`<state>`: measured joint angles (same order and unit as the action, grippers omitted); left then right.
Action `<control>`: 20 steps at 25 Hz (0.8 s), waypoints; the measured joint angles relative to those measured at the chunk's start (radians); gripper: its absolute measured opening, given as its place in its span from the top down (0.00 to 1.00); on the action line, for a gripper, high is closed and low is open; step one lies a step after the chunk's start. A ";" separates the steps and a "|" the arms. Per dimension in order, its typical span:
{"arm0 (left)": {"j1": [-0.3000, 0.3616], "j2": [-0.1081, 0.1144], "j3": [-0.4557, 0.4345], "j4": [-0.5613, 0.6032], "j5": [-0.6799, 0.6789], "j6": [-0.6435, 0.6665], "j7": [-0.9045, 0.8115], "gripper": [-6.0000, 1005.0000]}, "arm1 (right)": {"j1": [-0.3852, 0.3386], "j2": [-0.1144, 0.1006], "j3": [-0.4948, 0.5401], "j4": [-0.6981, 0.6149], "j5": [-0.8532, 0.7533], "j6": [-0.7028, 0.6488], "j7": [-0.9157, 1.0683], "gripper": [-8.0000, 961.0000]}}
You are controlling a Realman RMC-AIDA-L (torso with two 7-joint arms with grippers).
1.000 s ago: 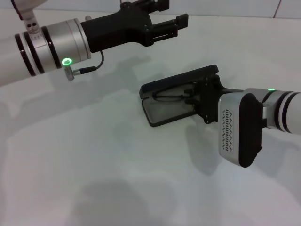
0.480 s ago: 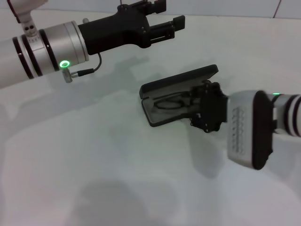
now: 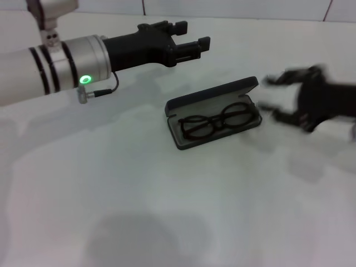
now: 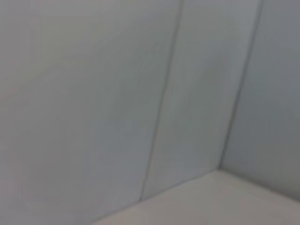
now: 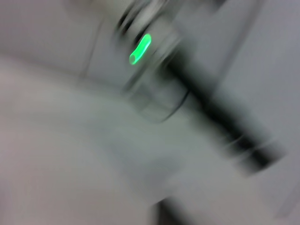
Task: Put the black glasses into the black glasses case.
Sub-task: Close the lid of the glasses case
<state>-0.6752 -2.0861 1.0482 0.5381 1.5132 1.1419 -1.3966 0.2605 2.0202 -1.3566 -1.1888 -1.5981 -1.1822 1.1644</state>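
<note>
Thin black-framed glasses [image 3: 218, 121] lie inside the open flat black hinged glasses case [image 3: 189, 102], resting on its grey lining, lenses side by side. Just beside the case's end, off to its right, the right pincer [image 3: 273, 97] hangs empty with fingers partly open, touching nothing. Beyond the case, well apart, the left pincer [image 3: 193, 38] hovers above the white tabletop [image 3: 111, 194], fingers parted, holding nothing.

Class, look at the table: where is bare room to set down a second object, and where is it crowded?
The widest bare patch is the table surface in front of the black glasses case, nearest the robot. Bare room also lies under the left tool. It is crowded beside the case, where the right tool hangs, and inside it, where the black glasses lie.
</note>
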 joint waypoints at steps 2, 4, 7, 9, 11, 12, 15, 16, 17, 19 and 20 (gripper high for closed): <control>-0.028 0.000 0.001 -0.029 0.025 -0.036 -0.022 0.25 | -0.012 0.000 0.109 0.073 0.136 -0.045 -0.025 0.53; -0.051 0.000 0.003 -0.047 0.065 -0.065 -0.042 0.25 | -0.014 -0.001 0.211 0.176 0.280 -0.080 -0.042 0.53; -0.070 -0.003 0.039 -0.051 0.097 -0.088 -0.057 0.25 | 0.002 -0.002 0.324 0.301 0.368 -0.139 -0.058 0.54; -0.079 -0.004 0.078 -0.051 0.099 -0.104 -0.067 0.25 | 0.010 -0.003 0.375 0.344 0.373 -0.163 -0.063 0.54; -0.084 -0.004 0.101 -0.051 0.096 -0.119 -0.073 0.25 | 0.012 -0.004 0.385 0.358 0.363 -0.169 -0.065 0.54; -0.084 -0.004 0.107 -0.049 0.094 -0.123 -0.073 0.25 | 0.013 -0.004 0.377 0.358 0.347 -0.171 -0.064 0.54; -0.083 -0.005 0.106 -0.044 0.079 -0.127 -0.070 0.25 | 0.044 -0.010 0.311 0.340 0.217 -0.175 -0.035 0.54; -0.081 -0.005 0.105 -0.042 0.064 -0.127 -0.065 0.25 | 0.062 -0.012 0.288 0.328 0.149 -0.176 -0.007 0.54; -0.079 -0.005 0.104 -0.040 0.045 -0.127 -0.056 0.25 | 0.097 -0.012 0.255 0.306 0.048 -0.178 0.047 0.54; -0.077 -0.005 0.104 -0.039 -0.005 -0.126 -0.027 0.25 | 0.136 -0.012 0.237 0.293 -0.050 -0.181 0.114 0.54; -0.077 -0.004 0.104 -0.039 -0.025 -0.125 -0.012 0.25 | 0.157 -0.011 0.233 0.290 -0.088 -0.182 0.143 0.54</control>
<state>-0.7522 -2.0905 1.1524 0.4987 1.4880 1.0169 -1.4090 0.4178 2.0089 -1.1232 -0.8993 -1.6859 -1.3641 1.3075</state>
